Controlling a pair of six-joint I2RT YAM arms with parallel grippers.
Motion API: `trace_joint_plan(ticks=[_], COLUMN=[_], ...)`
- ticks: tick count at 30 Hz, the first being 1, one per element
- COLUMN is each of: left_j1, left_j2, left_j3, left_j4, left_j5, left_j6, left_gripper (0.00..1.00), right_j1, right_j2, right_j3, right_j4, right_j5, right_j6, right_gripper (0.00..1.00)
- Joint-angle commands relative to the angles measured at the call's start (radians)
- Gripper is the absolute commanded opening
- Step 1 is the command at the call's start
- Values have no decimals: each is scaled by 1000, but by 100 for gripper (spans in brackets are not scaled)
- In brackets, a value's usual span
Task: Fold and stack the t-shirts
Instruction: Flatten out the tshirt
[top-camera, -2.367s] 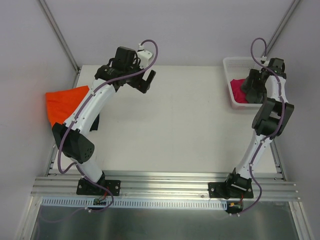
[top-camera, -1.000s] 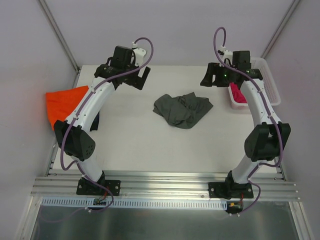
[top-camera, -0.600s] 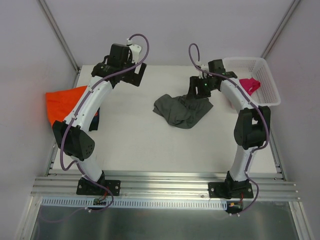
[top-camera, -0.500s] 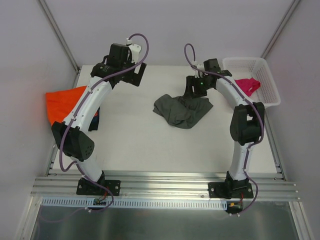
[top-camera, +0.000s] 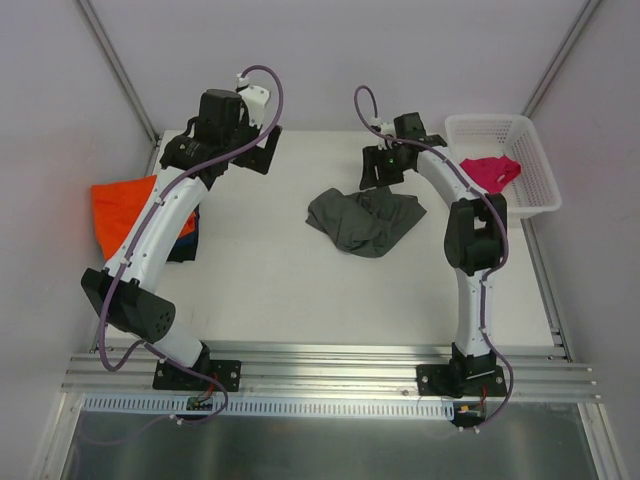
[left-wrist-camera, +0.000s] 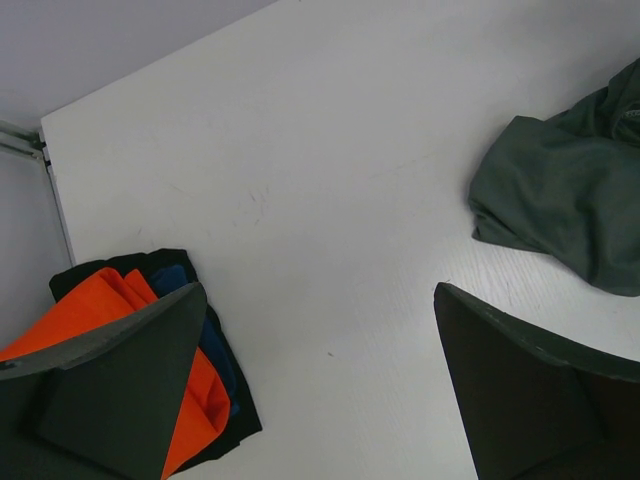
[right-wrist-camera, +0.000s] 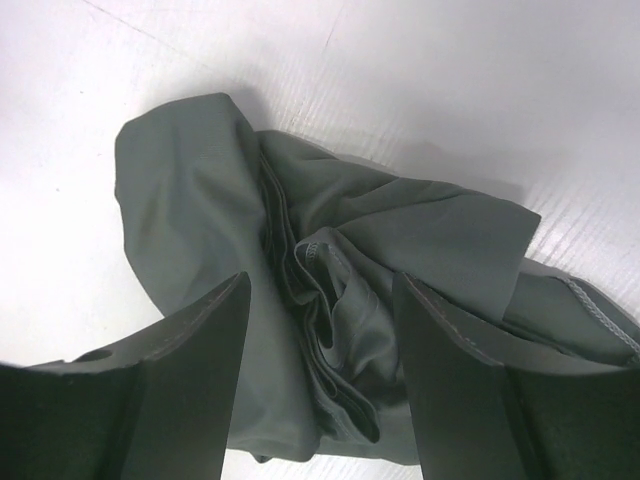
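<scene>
Swung over from the basket (top-camera: 500, 118), now poised with right claw (right-wrist-camera: 320, 290) apart but narrowing above the crumpled dark grey t-shirt (top-camera: 362, 220), left claw (left-wrist-camera: 320, 292) agape; spreading likely next.

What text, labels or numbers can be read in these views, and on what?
None legible in any view.
Small tag-like patch in the folds of the grey shirt: too blurred to read.
No print or label shows on the orange shirt, the pink shirt or the basket.
</scene>
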Motion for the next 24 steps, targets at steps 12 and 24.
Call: trace_joint_plan(ticks=[12, 24], left_j1=[10, 22], left_j2=[-37, -54], left_j3=[-2, -25], left_j4=[16, 14], left_j5=[-26, -35], left_j6=[18, 26], left_gripper=[99, 99], right_j1=[34, 34], right_j2=[29, 76], right_j3=[-12, 6], right_j4=[8, 2], right_j5=[63, 112], right_j6=[-63, -94], right_gripper=[54, 2])
